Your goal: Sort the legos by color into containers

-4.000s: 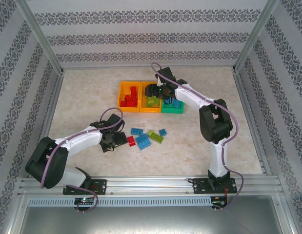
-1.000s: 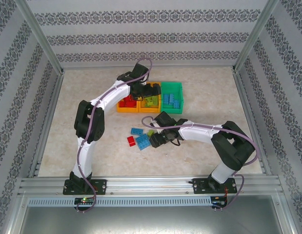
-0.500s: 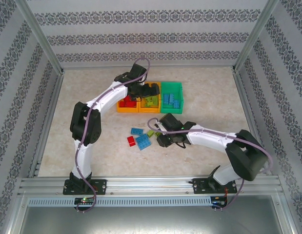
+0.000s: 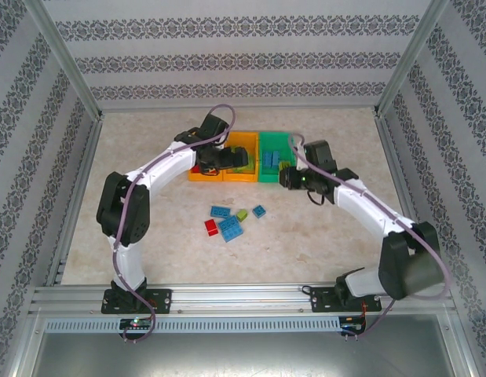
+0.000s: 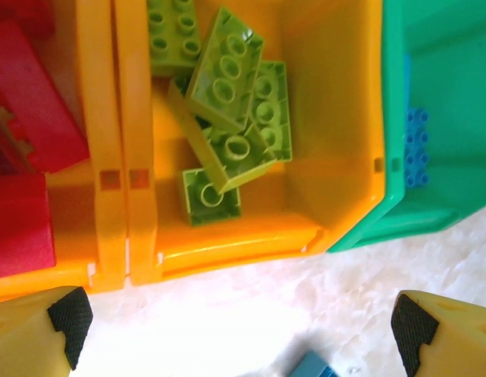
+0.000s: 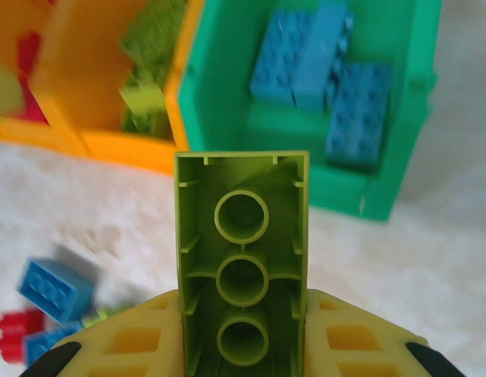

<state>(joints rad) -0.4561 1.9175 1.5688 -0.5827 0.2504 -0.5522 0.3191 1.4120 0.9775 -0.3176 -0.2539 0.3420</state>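
Note:
My right gripper is shut on a lime green lego, hollow underside facing the camera. It hangs just in front of the green container, which holds several blue legos. In the top view the right gripper sits at that bin's near right corner. My left gripper stands open and empty, its fingertips wide apart above the table in front of the middle orange container, which holds lime legos. Red legos lie in the left orange container.
Loose legos lie on the table in front of the bins: three blue, a lime one and a red one. A metal frame and patterned walls close the table in on all sides.
My right gripper closed on the lime lego at the loose pile and carried it up to the front of the green bin. The left gripper drew back slightly from over the orange bins.

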